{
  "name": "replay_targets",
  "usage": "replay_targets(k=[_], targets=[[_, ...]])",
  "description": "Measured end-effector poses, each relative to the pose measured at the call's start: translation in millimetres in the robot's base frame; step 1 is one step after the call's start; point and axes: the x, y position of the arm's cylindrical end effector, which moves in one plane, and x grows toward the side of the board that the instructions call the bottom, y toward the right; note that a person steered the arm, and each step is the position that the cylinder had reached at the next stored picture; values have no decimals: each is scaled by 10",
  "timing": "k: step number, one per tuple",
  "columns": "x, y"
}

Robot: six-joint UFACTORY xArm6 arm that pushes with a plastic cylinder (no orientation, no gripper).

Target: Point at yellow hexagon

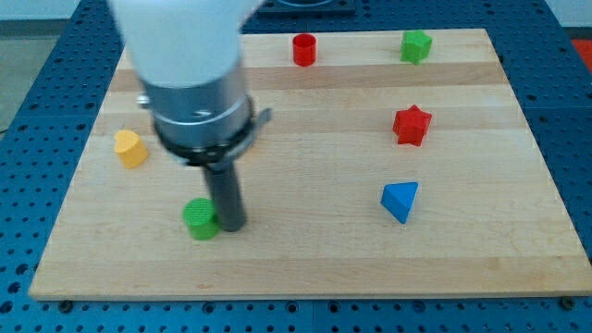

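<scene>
One yellow hexagon (130, 148), upper-left of tool (231, 226)

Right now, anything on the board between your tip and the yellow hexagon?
Yes. In the camera view, the green block lies partly between my tip and the yellow hexagon. The green block touches my tip's left side, its upper part reaching into that line.

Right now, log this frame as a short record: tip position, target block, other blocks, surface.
tip: my tip sits at the right edge of the green cylinder, lower left of the board
target: yellow hexagon, near the view's left edge, apart from the tip
other blocks: red cylinder; green star; red star; blue triangle
surface: wooden board
</scene>
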Motion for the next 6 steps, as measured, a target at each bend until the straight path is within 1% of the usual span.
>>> replay_targets(k=[1,2,3,4,5,6], targets=[[0,-603],[0,-641],[0,-268],[0,-284],[-153,-458],[-379,-249]])
